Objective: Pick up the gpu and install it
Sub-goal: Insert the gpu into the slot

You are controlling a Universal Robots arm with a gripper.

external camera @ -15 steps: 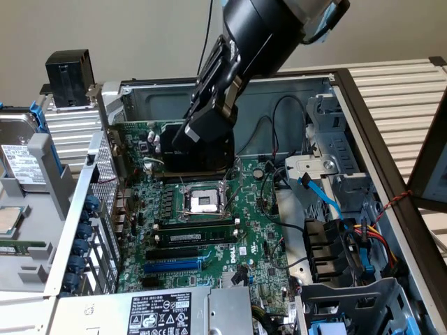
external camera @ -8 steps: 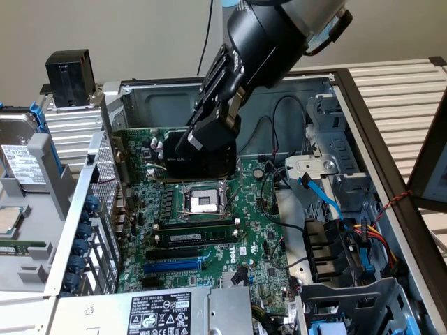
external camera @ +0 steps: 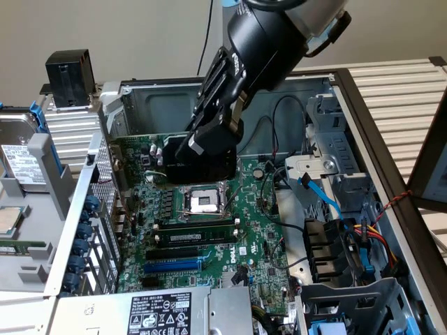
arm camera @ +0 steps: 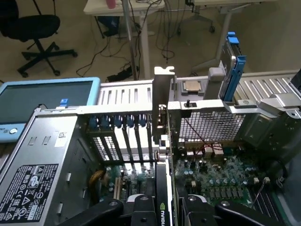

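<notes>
A black robot gripper (external camera: pixel 202 150) (arm camera: pixel 165 212) reaches down into an open desktop computer case (external camera: pixel 363 139), its two fingers (arm camera: pixel 141 209) clamped on the gpu (external camera: pixel 209 169) (arm camera: pixel 162 155). The gpu is a black boxy card, held on edge over the far part of the green motherboard (external camera: pixel 258 237) (arm camera: pixel 225 174), just beyond the bare silver CPU socket (external camera: pixel 204 201). In the wrist view the card's metal bracket (arm camera: pixel 163 89) stands upright against the case's rear slot openings, beside a row of blue slot latches (arm camera: pixel 115 121). Whether the card is seated in its slot cannot be told. Nearer the exterior camera than the socket lie thin black RAM sticks (external camera: pixel 192 237), then a grey power supply (external camera: pixel 167 314) (arm camera: pixel 28 188) with a label. A blue cable (external camera: pixel 325 199) curves at the exterior view's right.
</notes>
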